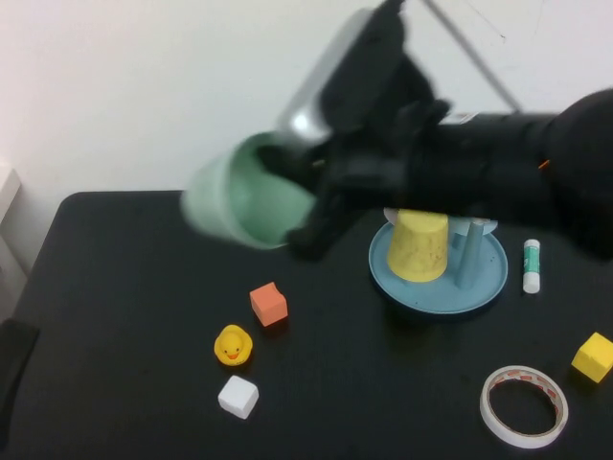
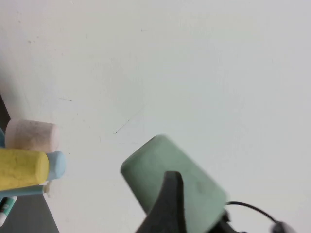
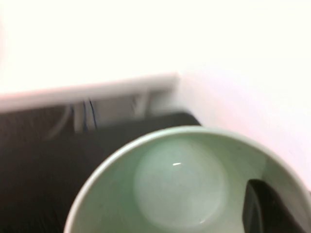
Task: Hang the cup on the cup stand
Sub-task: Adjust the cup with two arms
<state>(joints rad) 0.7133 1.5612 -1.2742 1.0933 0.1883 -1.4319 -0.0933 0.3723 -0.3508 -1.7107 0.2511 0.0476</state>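
Observation:
The cup (image 1: 239, 201), a pale mint-green tumbler, is in the air above the table's back left, tipped on its side with its mouth toward the arm. My right gripper (image 1: 308, 206) is shut on its rim. One finger (image 3: 255, 208) is inside the cup (image 3: 180, 184); the other finger (image 2: 167, 204) lies across its outside (image 2: 146, 167). The cup stand (image 1: 436, 302), a round light blue tray, stands to the right. It carries an upside-down yellow cup (image 1: 419, 246) and a bare blue peg (image 1: 469, 254). Part of my left gripper shows at the left edge of the high view.
An orange cube (image 1: 269, 304), a yellow duck (image 1: 233, 346) and a white cube (image 1: 238, 396) lie below the held cup. A glue stick (image 1: 533, 265), a yellow cube (image 1: 593, 356) and a tape roll (image 1: 523, 405) lie at the right.

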